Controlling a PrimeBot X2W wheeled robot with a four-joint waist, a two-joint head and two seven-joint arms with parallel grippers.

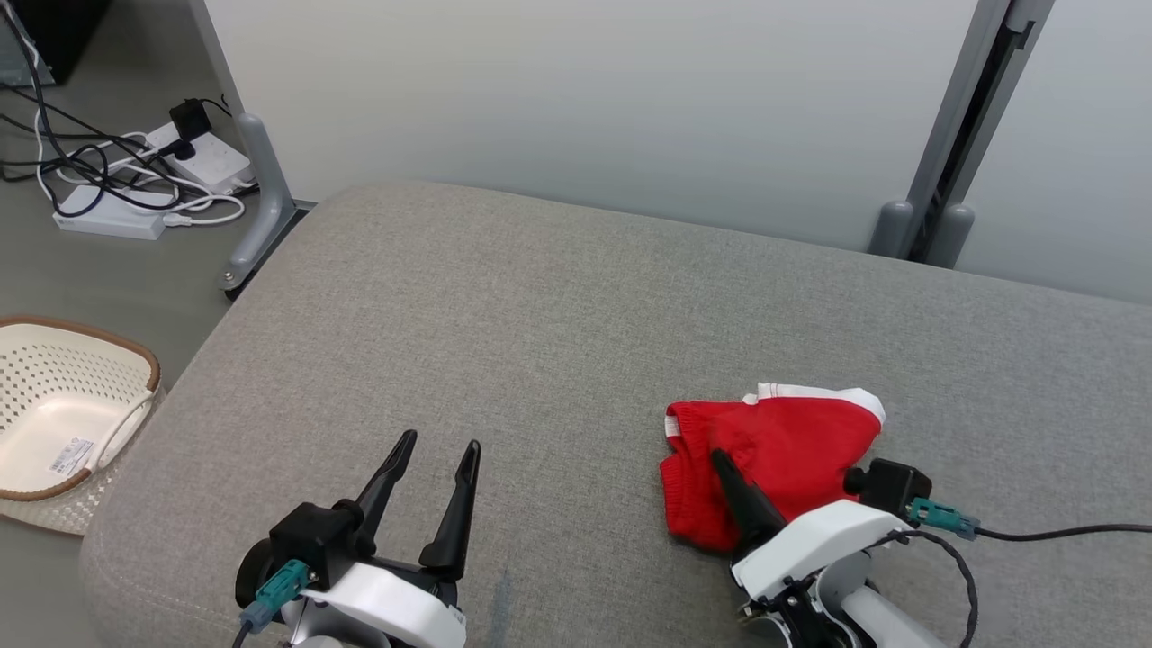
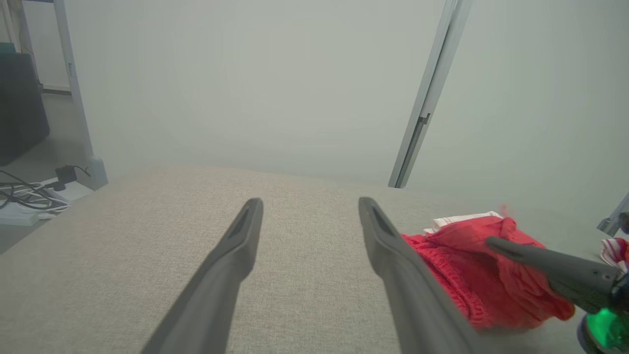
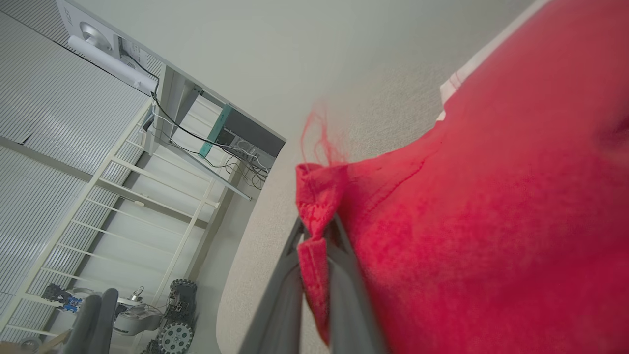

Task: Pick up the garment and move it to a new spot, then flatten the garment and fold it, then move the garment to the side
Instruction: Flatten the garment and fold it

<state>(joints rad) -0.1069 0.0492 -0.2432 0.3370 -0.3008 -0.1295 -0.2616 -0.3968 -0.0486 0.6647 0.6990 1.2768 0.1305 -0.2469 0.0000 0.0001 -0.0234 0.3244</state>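
1. The right hand (image 3: 317,231) is clenched on a hemmed edge of the garment (image 1: 792,445), with red fabric pinched between its two fingers.
2. The garment, red with white trim, sits crumpled on the right part of the grey fabric cushion (image 1: 504,306). The right hand reaches over its near left side.
3. The left hand (image 1: 441,443) is released, its fingers spread over bare cushion well to the left of the garment.
4. A cream perforated basket (image 1: 63,382) stands on the floor left of the cushion. Power strips with cables (image 1: 193,153) lie farther back.
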